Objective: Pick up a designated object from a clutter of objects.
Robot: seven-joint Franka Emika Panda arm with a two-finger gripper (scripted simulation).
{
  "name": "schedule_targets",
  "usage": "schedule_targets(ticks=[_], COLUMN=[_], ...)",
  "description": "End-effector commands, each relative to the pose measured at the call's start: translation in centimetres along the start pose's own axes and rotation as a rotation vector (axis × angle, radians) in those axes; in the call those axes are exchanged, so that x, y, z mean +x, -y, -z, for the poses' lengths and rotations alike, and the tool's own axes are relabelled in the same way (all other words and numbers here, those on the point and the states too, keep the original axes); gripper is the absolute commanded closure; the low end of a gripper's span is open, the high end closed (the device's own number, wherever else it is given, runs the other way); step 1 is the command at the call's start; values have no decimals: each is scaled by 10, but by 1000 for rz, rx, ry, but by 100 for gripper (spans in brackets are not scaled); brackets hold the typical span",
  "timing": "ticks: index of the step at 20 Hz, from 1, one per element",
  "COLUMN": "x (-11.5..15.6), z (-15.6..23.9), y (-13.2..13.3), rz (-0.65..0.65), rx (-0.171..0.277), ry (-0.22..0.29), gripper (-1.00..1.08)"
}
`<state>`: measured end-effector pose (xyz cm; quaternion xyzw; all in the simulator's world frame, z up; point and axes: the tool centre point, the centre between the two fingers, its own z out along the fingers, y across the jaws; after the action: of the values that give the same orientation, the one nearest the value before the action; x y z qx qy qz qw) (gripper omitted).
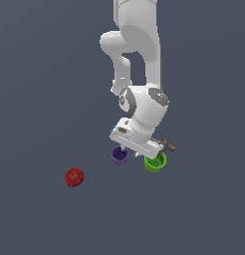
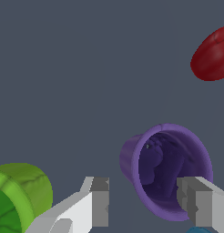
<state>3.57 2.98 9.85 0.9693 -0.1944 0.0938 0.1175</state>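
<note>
Purple cup (image 1: 119, 155) is what I want, and it sits a bit below the middle of the exterior view, right under my robot arm (image 1: 139, 45).

I go from big to small. The arm is the biggest thing. It bends down from the top of the frame so its hand (image 2: 143, 200) can hang over the cups. The grey surface (image 1: 40, 89) lies under everything.

Next is the green cup (image 1: 155, 162). It is bigger than the purple one and sits just beside it, toward the exterior view's right. I must not grab that one.

Then comes the purple cup (image 2: 166, 170) again. In the wrist view it stands upright, so I can look into its mouth. The hand is open. One finger (image 2: 99, 202) is on one side of the cup and the other finger (image 2: 200, 205) seems to overlap its rim on the other side. I think they are spread like that so they can close on the cup wall.

The red apple (image 1: 74, 177) is well apart, in the lower left of the exterior view.

A tiny orange-grey piece (image 1: 168, 146) peeks out by the hand.
</note>
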Motion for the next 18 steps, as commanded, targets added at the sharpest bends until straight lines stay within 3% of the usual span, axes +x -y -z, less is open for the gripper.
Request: schedule_targets(ticks=[1,13,14,18], x=[0,-1,-1,-1], z=[-1,-30,-30,-30], y=[0,0,0,0], rz=[0,-2,-2,-2], rx=[0,0,0,0], ry=[0,-2,-2,-2], gripper=[-20,-20,108,108])
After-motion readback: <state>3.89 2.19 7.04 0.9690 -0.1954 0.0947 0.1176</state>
